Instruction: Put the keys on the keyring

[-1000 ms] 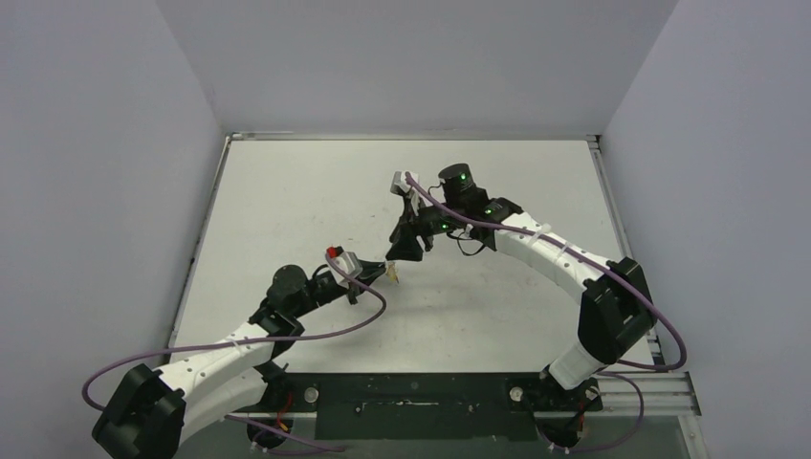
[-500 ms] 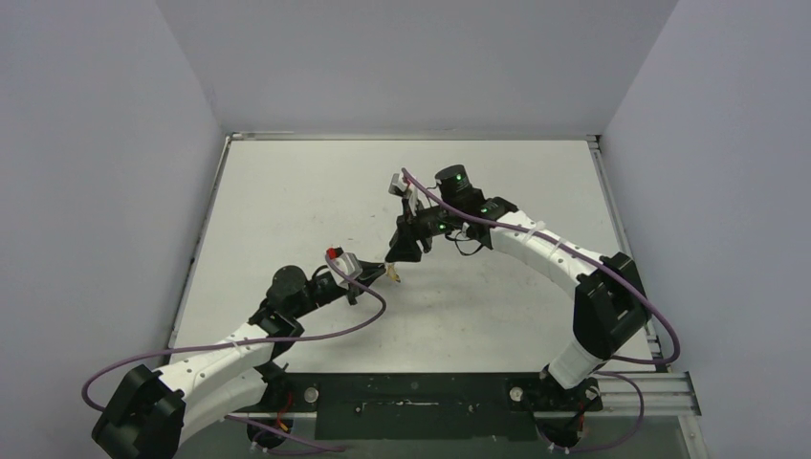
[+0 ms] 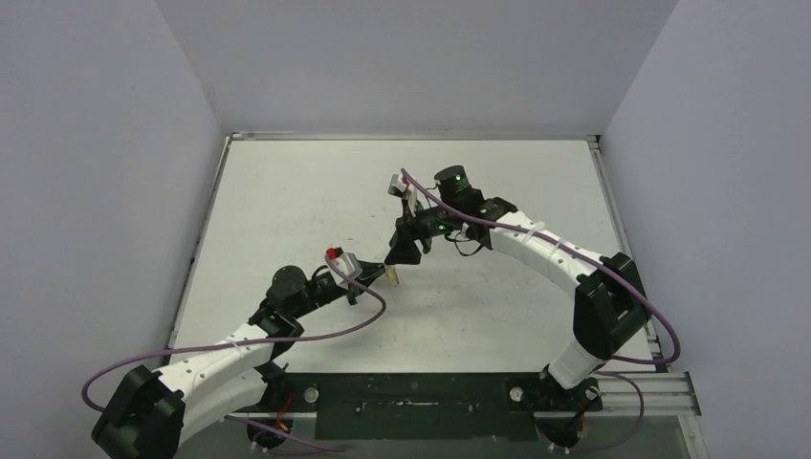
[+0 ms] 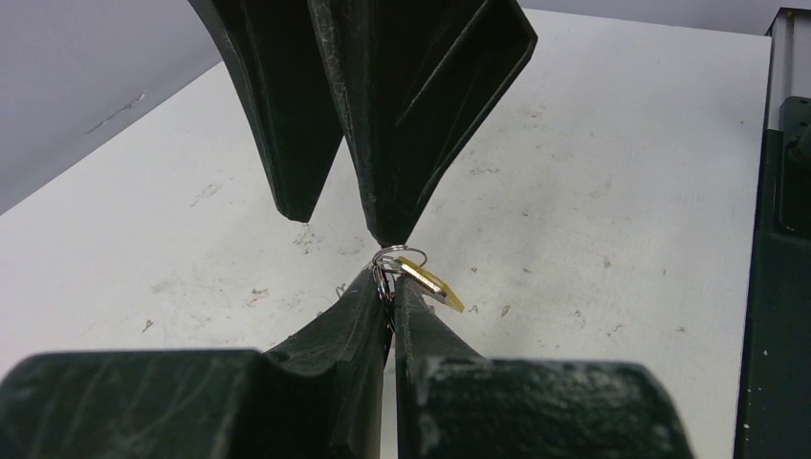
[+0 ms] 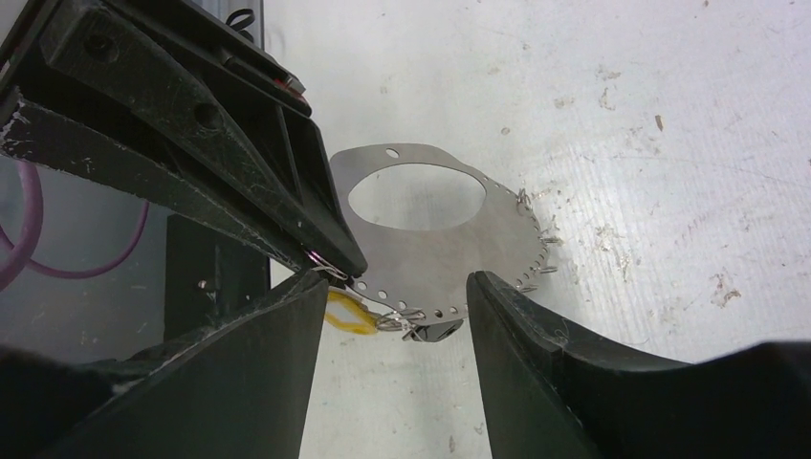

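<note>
pinching the yellow key point(image 4: 432, 285), low left gripper point(image 4: 387, 282) meets sideways-tilted, spread-jawed right gripper point(image 5: 394, 285).

The white table point(image 3: 287, 191) is showing grey scuffs and dark specks; a silvery rail point(image 3: 411, 137) is running along its far and side edges, and a black base plate point(image 3: 430, 394) is sitting at its near edge.

Thin, glossy metal keyring point(image 5: 430, 263); table point(image 5: 669, 143) matt, rough (scuffed and speckled).
</note>
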Available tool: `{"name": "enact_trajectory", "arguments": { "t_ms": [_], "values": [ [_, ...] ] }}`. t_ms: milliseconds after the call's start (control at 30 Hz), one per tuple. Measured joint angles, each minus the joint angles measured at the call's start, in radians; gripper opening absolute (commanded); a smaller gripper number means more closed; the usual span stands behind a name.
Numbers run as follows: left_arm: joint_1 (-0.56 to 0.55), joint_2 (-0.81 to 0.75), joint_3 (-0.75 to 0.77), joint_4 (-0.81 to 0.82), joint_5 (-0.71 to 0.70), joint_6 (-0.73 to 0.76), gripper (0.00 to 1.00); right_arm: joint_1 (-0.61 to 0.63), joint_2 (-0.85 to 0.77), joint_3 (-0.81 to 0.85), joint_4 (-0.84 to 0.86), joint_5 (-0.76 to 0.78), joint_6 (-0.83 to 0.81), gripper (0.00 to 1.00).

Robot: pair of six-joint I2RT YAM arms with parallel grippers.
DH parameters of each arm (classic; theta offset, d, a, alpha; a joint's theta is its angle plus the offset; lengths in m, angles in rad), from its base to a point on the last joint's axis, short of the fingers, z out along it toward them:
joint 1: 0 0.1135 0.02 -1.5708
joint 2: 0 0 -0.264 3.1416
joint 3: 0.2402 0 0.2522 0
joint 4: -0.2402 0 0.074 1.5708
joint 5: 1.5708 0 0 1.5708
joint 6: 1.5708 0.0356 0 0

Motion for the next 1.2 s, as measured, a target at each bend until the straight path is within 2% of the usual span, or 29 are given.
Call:
{"name": "enact_trajectory", "arguments": {
  "t_ms": [500, 800, 1000, 1200],
  "values": [
    [0.000, -0.011, -0.016, 0.000, 0.000, 0.000, 0.00, 0.062, -0.045, 0.000, -0.001, 0.025, 0.003, 0.59],
    [0.000, -0.012, -0.016, 0.000, 0.000, 0.000, 0.00, 0.165, -0.049, 0.042, -0.124, 0.197, -0.058, 0.56],
    [0.000, -0.014, -0.016, 0.000, 0.000, 0.000, 0.00, 0.149, -0.050, 0.043, -0.151, 0.278, -0.072, 0.56],
    [0.001, -0.023, -0.016, -0.001, 0.000, 0.000, 0.00, 0.068, -0.062, 0.018, -0.107, 0.259, -0.020, 0.55]
  ]
}}
